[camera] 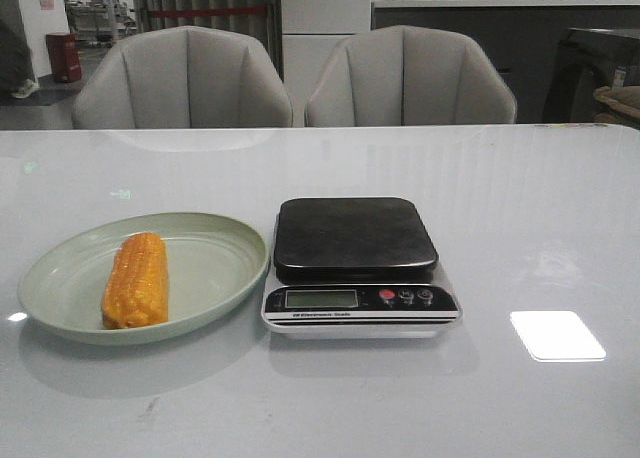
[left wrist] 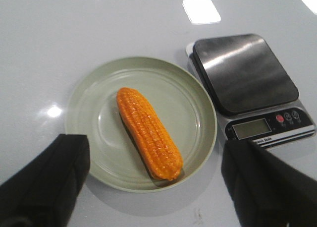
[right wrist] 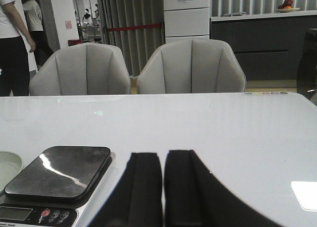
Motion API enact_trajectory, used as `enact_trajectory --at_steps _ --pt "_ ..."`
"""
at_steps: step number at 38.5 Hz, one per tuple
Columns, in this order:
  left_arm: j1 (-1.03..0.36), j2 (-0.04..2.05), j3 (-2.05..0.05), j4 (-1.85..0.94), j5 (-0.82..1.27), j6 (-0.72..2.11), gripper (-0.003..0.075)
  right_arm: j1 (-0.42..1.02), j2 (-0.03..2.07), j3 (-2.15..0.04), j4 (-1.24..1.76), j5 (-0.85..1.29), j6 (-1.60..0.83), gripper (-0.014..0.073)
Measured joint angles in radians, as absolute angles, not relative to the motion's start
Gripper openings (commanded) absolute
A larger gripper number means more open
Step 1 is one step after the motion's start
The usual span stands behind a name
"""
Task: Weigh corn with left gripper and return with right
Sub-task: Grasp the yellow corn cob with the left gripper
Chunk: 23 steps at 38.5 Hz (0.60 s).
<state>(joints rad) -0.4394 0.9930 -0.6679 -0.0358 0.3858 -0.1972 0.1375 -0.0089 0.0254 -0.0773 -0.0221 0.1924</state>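
The orange-yellow corn (camera: 136, 279) lies on the pale green plate (camera: 215, 278) at the table's front left. The scale (camera: 356, 266) stands just right of the plate, its dark platform bare. In the left wrist view the corn (left wrist: 148, 132) lies on the plate (left wrist: 193, 108), and my left gripper (left wrist: 156, 175) hovers above it, open wide and empty, with one finger on each side. The scale (left wrist: 250, 81) sits beside the plate there. My right gripper (right wrist: 163, 160) is partly open and empty, low over the table to the right of the scale (right wrist: 57, 180). Neither gripper shows in the front view.
Two grey chairs (camera: 185, 78) (camera: 410, 78) stand behind the table's far edge. A bright light reflection (camera: 557, 335) lies on the glossy white tabletop at the right. People stand in the background of the right wrist view (right wrist: 15, 38).
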Motion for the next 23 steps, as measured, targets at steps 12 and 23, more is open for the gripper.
enact_trajectory --at_steps 12,23 --pt "-0.465 1.352 -0.81 -0.038 0.37 -0.266 0.0594 0.137 -0.009 0.025 -0.077 -0.022 0.192 0.0193" --pt "-0.465 1.591 -0.917 -0.062 0.405 -0.326 0.0594 0.137 -0.009 0.025 -0.077 -0.022 0.192 0.0193"
